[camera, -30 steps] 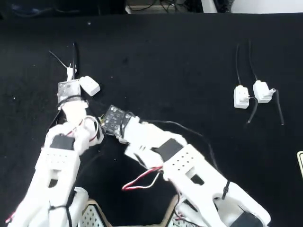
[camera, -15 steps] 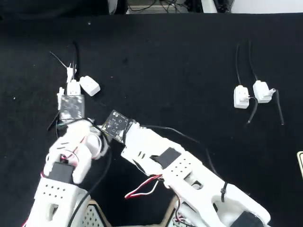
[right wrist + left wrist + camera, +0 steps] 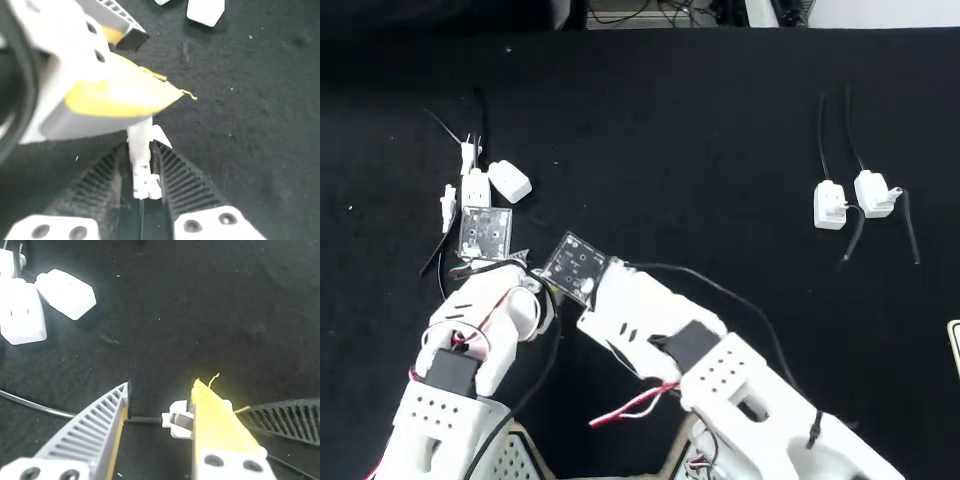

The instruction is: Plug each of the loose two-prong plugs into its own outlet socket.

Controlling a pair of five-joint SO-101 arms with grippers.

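Black table (image 3: 700, 120), one plug between both grippers

The right gripper (image 3: 140, 150) is clenched on a white two-prong plug (image 3: 143, 172). The plug lies between the spread fingers of the released left gripper (image 3: 161, 390), beside its yellow finger. White outlet sockets (image 3: 65, 292) lie near.

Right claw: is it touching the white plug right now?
Touching. The right wrist view shows the right claw closed on the white plug, both sides pressed against it.

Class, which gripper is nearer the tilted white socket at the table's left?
Left. The left gripper sits just short of the socket in the high view; the right gripper, shut on a plug, lies beside it, farther out.
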